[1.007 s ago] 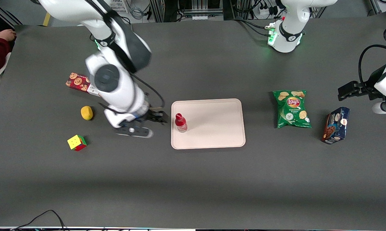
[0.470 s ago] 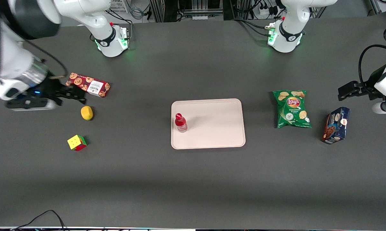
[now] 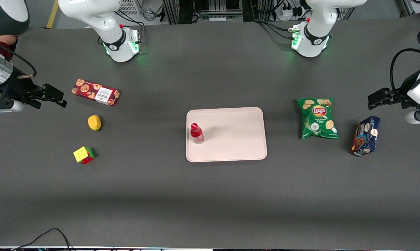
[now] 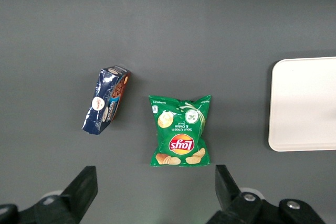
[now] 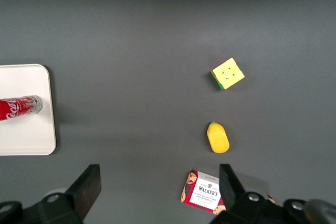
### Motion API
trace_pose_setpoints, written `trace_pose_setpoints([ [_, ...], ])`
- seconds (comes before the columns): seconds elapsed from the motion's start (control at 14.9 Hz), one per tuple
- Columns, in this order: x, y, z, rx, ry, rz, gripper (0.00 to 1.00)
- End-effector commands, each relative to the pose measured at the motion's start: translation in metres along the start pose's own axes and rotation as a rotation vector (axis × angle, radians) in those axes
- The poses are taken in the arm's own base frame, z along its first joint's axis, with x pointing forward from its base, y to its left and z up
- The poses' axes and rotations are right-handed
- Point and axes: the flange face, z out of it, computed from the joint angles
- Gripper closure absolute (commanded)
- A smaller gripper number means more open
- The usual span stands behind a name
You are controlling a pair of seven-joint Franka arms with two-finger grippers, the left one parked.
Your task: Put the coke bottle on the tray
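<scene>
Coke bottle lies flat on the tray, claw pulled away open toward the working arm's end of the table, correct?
Not quite: the front view shows the coke bottle standing upright on the tray, not flat. The claw is indeed open, at the working arm's end.

The whole table [image 3: 210,195] is taken in by the front view from high up, looking steeply down, so everything is seen small and nearly from above.

The right wrist view is aimed straight down from well above the working arm's end, with the gripper [image 5: 160,192] caught at its edge, fingers spread wide. The cookie box [image 5: 205,192], lemon [image 5: 218,137], cube [image 5: 227,73], coke bottle [image 5: 18,107] and tray [image 5: 26,135] edge are shared with the front view.

The left wrist view also looks straight down, at the parked arm's end. The chips bag [image 4: 180,130], blue box [image 4: 105,100] and a tray [image 4: 304,103] corner are shared.
</scene>
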Motion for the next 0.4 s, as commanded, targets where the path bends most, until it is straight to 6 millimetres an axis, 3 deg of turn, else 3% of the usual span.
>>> trace_pose_setpoints([
  [0.0,0.0049,-0.0048,-0.0139,-0.018,0.026,-0.054,0.0],
  [0.34,0.0096,-0.0064,-0.0082,-0.027,0.014,-0.054,0.0],
])
